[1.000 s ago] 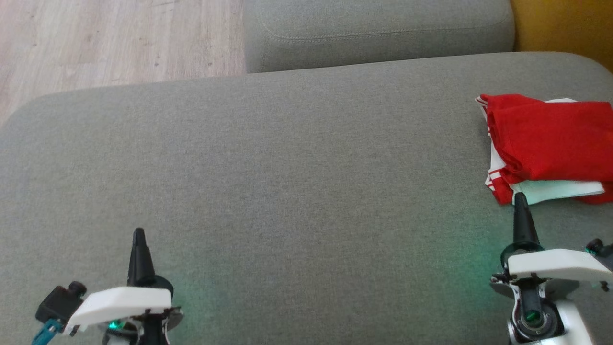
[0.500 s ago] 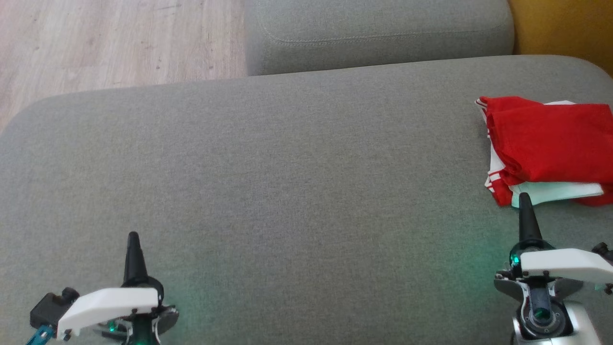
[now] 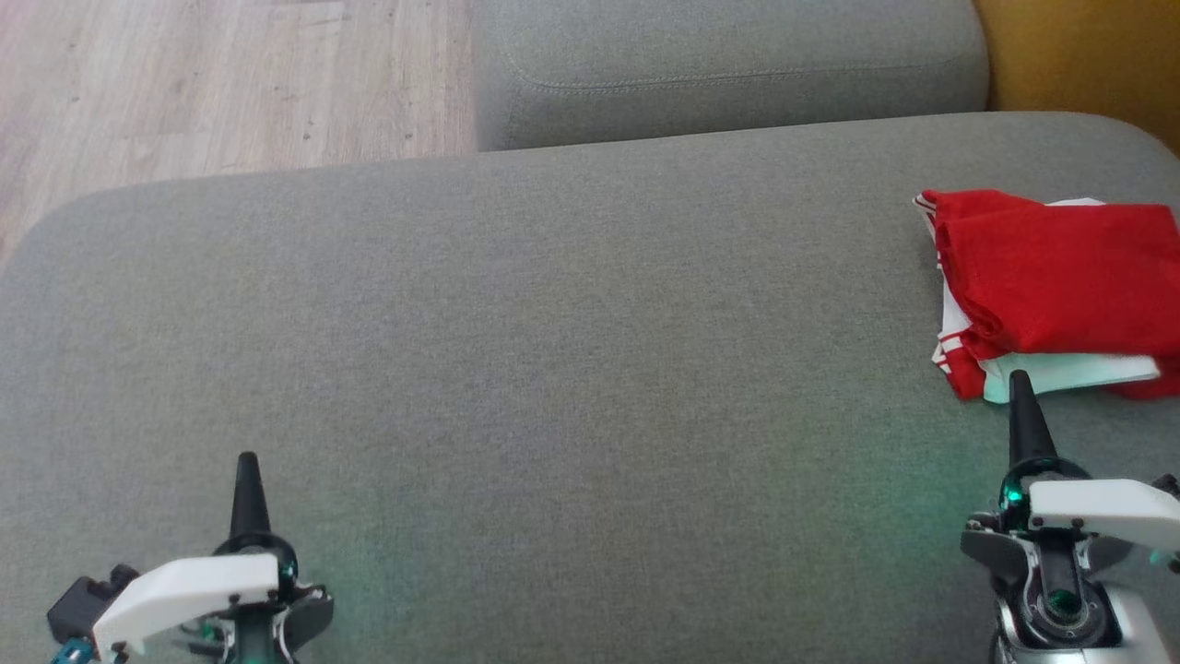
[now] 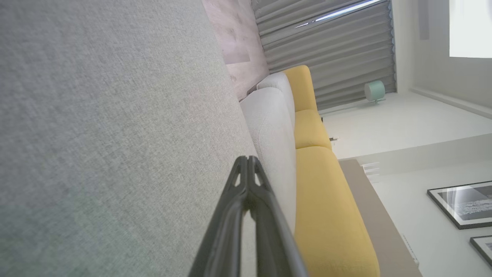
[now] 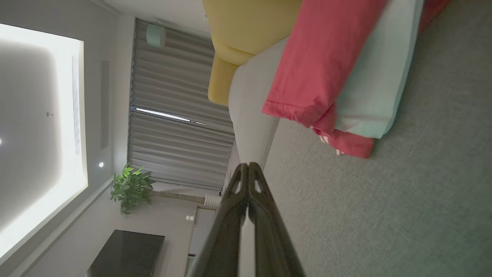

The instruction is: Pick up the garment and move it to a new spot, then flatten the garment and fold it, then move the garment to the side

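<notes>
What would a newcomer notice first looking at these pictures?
The red and white garment, folded at the right of the grey sofa cushion, grabs the eye first. Next come the two shut grippers low in the head view: the right gripper pointing at the garment's near edge, the left gripper over bare cushion.

Garment (image 3: 1060, 277): red and white cloth, folded into a compact stack, red layer on top, white panel at near edge. Lies flat at grey cushion's (image 3: 553, 369) far-right side.
</notes>
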`<state>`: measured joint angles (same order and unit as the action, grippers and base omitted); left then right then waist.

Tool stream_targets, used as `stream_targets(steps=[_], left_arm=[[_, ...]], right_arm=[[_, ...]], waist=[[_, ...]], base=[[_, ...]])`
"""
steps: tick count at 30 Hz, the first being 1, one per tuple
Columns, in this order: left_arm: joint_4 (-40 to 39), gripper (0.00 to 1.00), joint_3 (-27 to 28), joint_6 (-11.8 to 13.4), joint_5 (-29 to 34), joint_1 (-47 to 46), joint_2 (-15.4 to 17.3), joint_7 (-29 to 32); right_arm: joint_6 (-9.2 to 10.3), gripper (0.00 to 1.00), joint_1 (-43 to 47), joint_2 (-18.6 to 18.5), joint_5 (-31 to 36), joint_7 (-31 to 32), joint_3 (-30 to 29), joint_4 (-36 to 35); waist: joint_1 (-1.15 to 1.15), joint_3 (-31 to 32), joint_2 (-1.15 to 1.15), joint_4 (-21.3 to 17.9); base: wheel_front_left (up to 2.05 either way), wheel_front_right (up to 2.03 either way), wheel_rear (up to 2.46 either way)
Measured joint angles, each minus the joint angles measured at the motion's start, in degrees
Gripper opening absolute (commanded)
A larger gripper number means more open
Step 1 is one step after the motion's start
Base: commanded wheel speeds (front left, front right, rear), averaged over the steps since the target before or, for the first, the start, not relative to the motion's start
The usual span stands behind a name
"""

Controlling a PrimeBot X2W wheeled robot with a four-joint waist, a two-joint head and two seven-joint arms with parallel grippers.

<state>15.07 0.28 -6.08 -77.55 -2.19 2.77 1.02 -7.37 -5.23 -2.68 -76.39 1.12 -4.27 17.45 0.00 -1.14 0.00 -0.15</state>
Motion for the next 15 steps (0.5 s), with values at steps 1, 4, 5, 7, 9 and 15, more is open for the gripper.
stream_targets(steps=[1, 4, 5, 7, 9, 15], left_arm=[[0.02, 0.0, 0.08, -0.02, -0.52, -0.03, 0.0, 0.07], [0.08, 0.0, 0.37, -0.05, -2.25, -0.18, -0.01, 0.65], [0.11, 0.0, 0.59, -0.07, -2.8, -0.21, 0.0, 0.99], [0.19, 0.0, 1.11, -0.31, -3.81, -0.27, -0.01, 1.09], [0.22, 0.0, 1.34, -0.47, -4.33, -0.3, 0.0, 1.37], [0.42, 0.0, 1.74, -0.49, -7.6, -0.61, 0.0, 2.45]], right_arm=[[0.0, 0.0, 0.01, 0.0, -0.6, 0.01, -0.04, -0.02], [0.0, 0.0, 0.01, 0.0, -2.26, 0.54, -0.25, -0.1], [0.0, 0.0, 0.02, 0.0, -2.88, 0.75, -0.35, -0.13], [0.0, 0.0, 0.03, 0.0, -4.08, 1.05, -0.54, -0.25], [0.0, 0.0, 0.03, 0.0, -4.63, 1.24, -0.65, -0.29], [0.0, 0.0, 0.05, 0.0, -8.15, 2.05, -1.37, -0.4]], waist=[[0.0, 0.04, 0.0, 0.01], [0.0, 0.15, 0.0, 0.02], [0.0, 0.18, 0.0, 0.03], [0.0, 0.26, 0.0, 0.04], [0.0, 0.29, 0.0, 0.05], [0.0, 0.51, 0.0, 0.08]], base=[[0.0, 0.0, 0.0], [0.0, 0.0, 0.0], [0.0, 0.0, 0.0], [0.0, 0.0, 0.0], [0.0, 0.0, 0.0], [0.0, 0.0, 0.0]])
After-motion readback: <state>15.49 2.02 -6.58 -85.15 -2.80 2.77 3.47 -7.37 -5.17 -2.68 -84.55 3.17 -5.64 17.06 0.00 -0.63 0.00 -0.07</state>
